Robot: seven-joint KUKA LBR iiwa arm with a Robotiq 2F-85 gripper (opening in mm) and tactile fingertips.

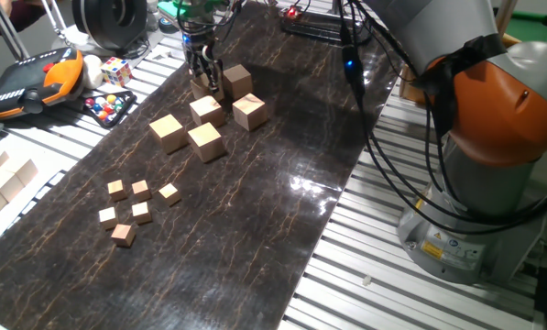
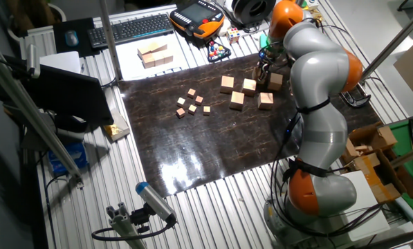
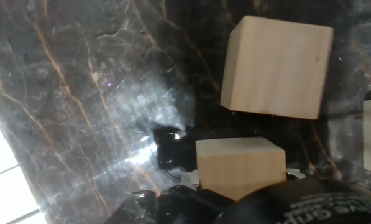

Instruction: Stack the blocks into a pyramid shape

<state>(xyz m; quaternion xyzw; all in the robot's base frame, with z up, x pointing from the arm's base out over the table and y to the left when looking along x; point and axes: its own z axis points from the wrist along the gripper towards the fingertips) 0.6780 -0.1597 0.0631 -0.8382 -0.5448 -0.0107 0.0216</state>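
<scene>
Dark marbled worktop (image 1: 255, 211), robot gripper (image 1: 202, 77) low among the blocks.
Jaws grip one block (image 3: 240, 167); another block (image 3: 277, 67) sits just beyond.

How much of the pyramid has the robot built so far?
None yet: no block sits on top of another. The gripper is down at one block on the dark mat, and it is squeezing it. The other five blocks lie flat on the mat nearby. All the stacking is left to do.
</scene>
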